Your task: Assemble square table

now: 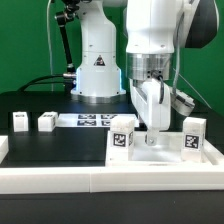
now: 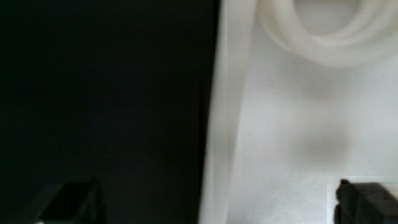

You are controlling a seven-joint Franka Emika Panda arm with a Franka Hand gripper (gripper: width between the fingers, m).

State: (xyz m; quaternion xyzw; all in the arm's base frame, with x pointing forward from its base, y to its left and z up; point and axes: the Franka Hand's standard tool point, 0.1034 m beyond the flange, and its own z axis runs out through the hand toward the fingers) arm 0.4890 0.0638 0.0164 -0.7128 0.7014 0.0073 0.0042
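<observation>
1. By the desk's left edge in the exterior view lies the first leg, a small white block with a tag on its top face
2. Just right of it, close but not touching, lies the second leg, the same kind of block and also on its side
3. The marker board lies flat on the desk near its middle, in front of the robot base and to the right of the second leg
4. A third tagged block stands upright at the left corner of the tabletop; whether it rests on that corner or just beside it cannot be told
5. The gripper hangs pointing straight down over the tabletop, between the third block and the one farther right. Its jaws are spread wide with nothing between them. In the wrist view the two dark fingertips sit at opposite sides of the picture, one over bare black desk and one over white plastic
6. The tabletop lies flat on the desk's front right part, just behind the long low border wall that runs along the front edge. The wrist view shows its straight edge against the black desk and a round raised ring on its white surface
7. A fourth tagged block stands upright at the tabletop's right corner, tag towards the camera
</observation>
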